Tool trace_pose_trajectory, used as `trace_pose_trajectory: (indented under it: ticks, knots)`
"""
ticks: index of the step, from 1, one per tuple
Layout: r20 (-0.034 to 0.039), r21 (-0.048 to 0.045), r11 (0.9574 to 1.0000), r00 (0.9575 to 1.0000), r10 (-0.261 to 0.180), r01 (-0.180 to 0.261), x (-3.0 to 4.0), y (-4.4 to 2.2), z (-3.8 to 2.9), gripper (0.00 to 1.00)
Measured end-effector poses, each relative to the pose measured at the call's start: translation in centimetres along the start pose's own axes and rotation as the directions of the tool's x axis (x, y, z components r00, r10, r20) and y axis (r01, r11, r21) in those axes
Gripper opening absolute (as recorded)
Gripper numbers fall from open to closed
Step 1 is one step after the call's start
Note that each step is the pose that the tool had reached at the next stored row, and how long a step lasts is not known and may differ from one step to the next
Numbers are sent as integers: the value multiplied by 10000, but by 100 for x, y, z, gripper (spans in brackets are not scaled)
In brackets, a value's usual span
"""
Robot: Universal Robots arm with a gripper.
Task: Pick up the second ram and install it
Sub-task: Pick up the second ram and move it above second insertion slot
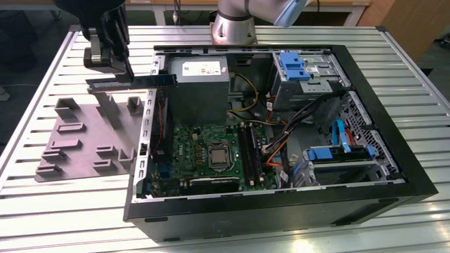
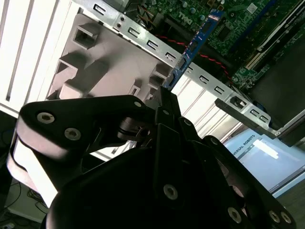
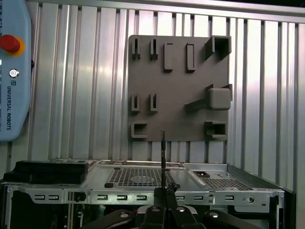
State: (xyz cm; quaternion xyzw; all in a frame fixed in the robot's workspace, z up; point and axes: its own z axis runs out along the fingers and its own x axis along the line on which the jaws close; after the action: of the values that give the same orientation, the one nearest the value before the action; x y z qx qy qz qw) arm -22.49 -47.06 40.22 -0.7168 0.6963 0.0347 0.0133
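In the exterior view my gripper [image 1: 113,74] hangs above the far end of the grey plastic tray [image 1: 77,153], at the left of the open computer case [image 1: 281,211]. It is shut on the second ram [image 1: 151,80], a long thin dark stick held level, with one end reaching over the case's left wall toward the power-supply box [image 1: 199,74]. The second wrist view shows the ram [image 2: 198,43] as a blue-edged strip jutting from the shut fingers [image 2: 167,107] toward the green board [image 2: 228,19]. Edge-on in the first wrist view, the ram [image 3: 163,152] stands above the gripper [image 3: 164,200].
The green board [image 1: 211,153] lies in the case floor with long black slots [image 1: 250,153] beside the processor socket. Cables and blue drive bays [image 1: 299,66] fill the case's right side. A pendant [image 3: 12,71] with a red button lies on the slatted table [image 3: 71,95] beside the tray [image 3: 176,86].
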Motion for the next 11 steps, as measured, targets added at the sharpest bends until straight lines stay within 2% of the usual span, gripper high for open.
trace_pose_trajectory:
  ticks: [11]
  knots:
    - [0, 0, 10000, 10000, 0, 0, 3, -122, -4, 11]
